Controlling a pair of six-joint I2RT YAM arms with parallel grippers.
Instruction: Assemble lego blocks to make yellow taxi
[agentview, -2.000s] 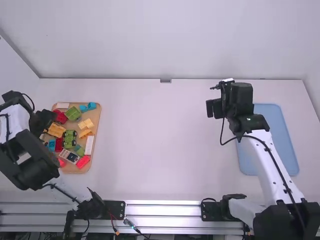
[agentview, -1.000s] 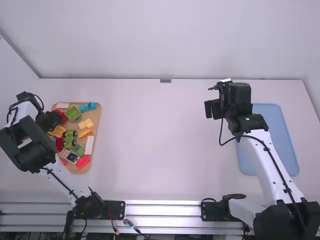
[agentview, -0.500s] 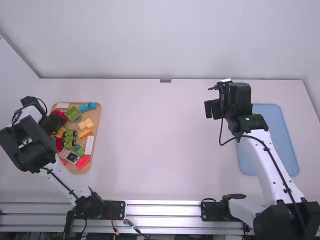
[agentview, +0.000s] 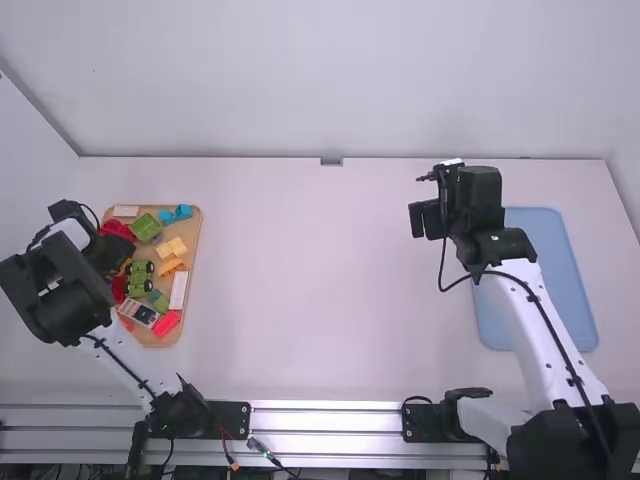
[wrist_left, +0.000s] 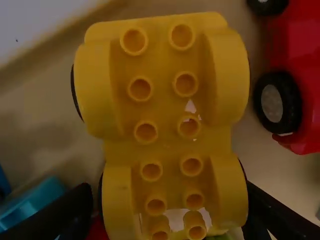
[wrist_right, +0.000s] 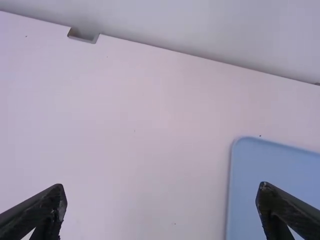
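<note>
In the high view my left gripper (agentview: 118, 250) is over the wooden tray (agentview: 194, 240) of blocks, hiding most of the yellow car base (agentview: 127, 266). In the left wrist view the left gripper (wrist_left: 172, 207) is open, its fingers on either side of one wheeled end of the yellow car base (wrist_left: 167, 145). That base shows its hollow studs and wheel arches. My right gripper (agentview: 428, 218) is over the right half of the table, left of the blue tray (agentview: 545, 280). In the right wrist view the right gripper (wrist_right: 162, 187) stands open with nothing between its fingers.
Close around the yellow base are a red wheeled piece (wrist_left: 300, 70) and a blue block (wrist_left: 32, 202). The wooden tray also holds a green block (agentview: 146, 228), yellow blocks (agentview: 172, 248), a green wheeled base (agentview: 139, 278), a white block (agentview: 179, 290) and a red block (agentview: 167, 323).
My left gripper has moved right and a little toward the camera, covering the yellow base. The right arm has barely shifted.
</note>
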